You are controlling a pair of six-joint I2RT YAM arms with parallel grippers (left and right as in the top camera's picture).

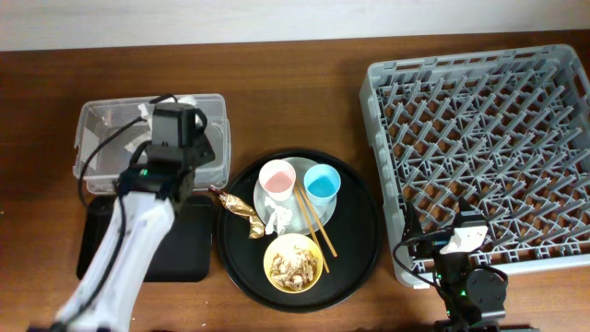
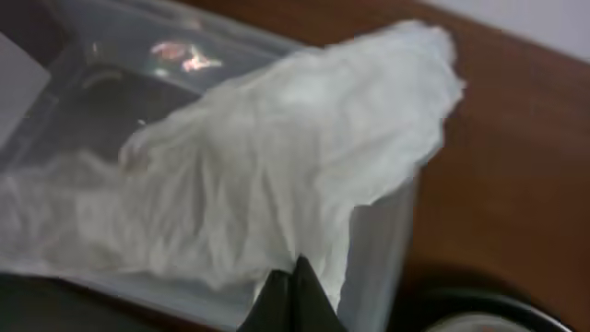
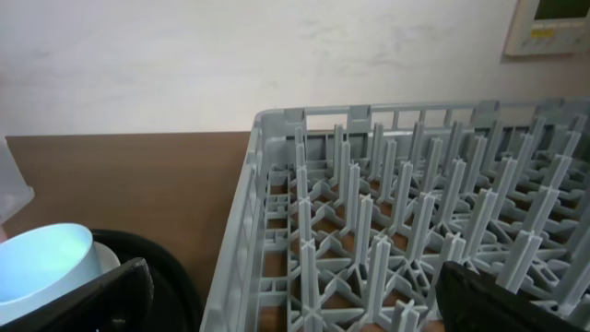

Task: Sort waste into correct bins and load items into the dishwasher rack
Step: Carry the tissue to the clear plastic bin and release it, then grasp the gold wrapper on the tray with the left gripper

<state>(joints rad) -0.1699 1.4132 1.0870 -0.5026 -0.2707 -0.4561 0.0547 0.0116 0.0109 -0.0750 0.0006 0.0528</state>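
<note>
The left arm reaches up from the near-left corner of the table, stretched long, with its wrist bent down over the tub [image 1: 103,124]. The left gripper [image 2: 293,281] has its fingers pinched together on the lower edge of the napkin [image 2: 277,166]. The napkin spreads out wide and rumpled above the tub's open top, one corner reaching over the back wall. I can't tell whether the paper rests on the rim. The black tray [image 1: 189,249] sits just in front of the tub, partly under the arm.

The right arm is folded low at the near edge, by the front corner of the rack [image 1: 376,148]. The right gripper [image 3: 295,309] faces across the pegs with its fingers spread wide and nothing between them.

On the round tray [image 1: 359,231] sit the pink cup [image 1: 277,177], blue cup [image 1: 322,183], plate [image 1: 265,205], chopsticks [image 1: 313,224] and bowl [image 1: 293,262] of scraps. The wrapper [image 1: 235,207] lies at its left rim.
</note>
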